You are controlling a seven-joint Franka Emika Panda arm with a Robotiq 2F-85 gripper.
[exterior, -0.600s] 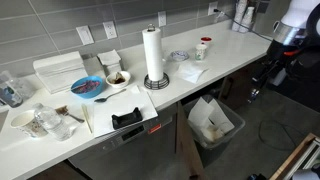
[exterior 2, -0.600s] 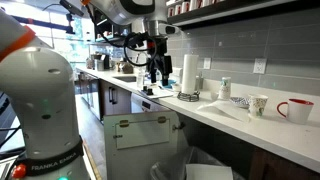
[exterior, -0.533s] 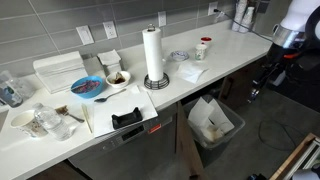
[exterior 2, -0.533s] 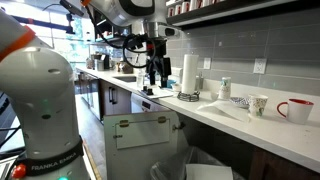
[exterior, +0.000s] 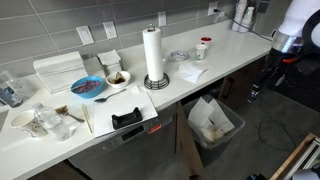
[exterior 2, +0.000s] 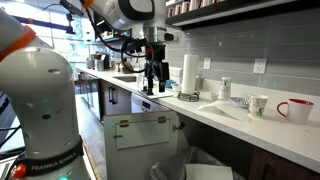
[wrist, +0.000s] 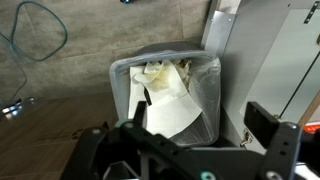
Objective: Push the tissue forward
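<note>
The tissue (exterior: 191,72) lies flat and white on the counter, to the right of the tall paper-towel roll (exterior: 153,55). It also shows in an exterior view (exterior 2: 222,108). My gripper (exterior: 254,93) hangs off the counter's right end, above counter height and well away from the tissue. It shows in an exterior view (exterior 2: 153,80) too. In the wrist view the gripper (wrist: 198,125) is open and empty, looking down into a trash bin (wrist: 165,95).
The lined trash bin (exterior: 213,120) holding white paper stands on the floor below the counter. On the counter are a red mug (exterior: 204,46), a blue bowl (exterior: 87,87), a black tool (exterior: 127,118), napkin stacks and cups.
The arm has shifted very slightly; the gripper stays open and the tissue has not moved.
</note>
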